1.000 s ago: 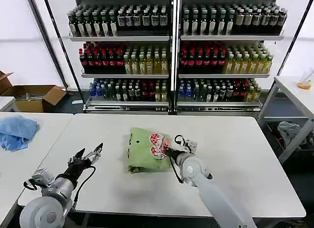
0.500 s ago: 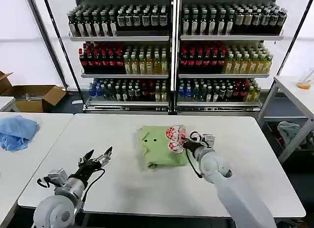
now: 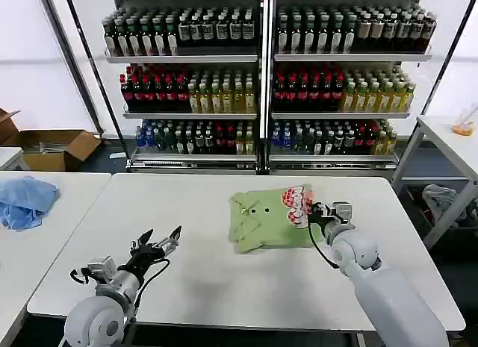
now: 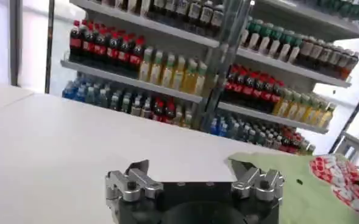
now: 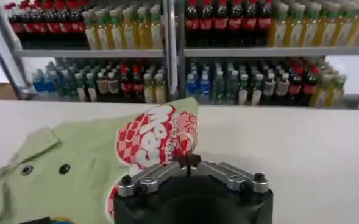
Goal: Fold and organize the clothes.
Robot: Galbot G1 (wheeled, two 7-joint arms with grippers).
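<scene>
The light green shirt (image 3: pixel 270 219) lay folded into a compact bundle on the white table (image 3: pixel 224 280), right of the table's middle and nearer its far edge than its near one, with the collar and two small dark buttons toward the left and the red-and-white chest print (image 3: pixel 296 204) at its right end. The right tool (image 3: pixel 312 212) had its fingers pinched together on the printed edge of the shirt, lifting that corner slightly; in the right wrist view the fingertips met over the print (image 5: pixel 156 135), and the fabric beneath them was hidden by the tool's body. How many layers were caught could not be made out. The left tool (image 3: pixel 159 242) hovered near the table's near left part, well apart from the shirt, fingers spread and holding nothing; the left wrist view cut off its lower body. On a neighbouring table at the left lay a crumpled light blue cloth (image 3: pixel 24 200), partly cropped. Shelves of bottles (image 3: pixel 261 78) stood behind.
</scene>
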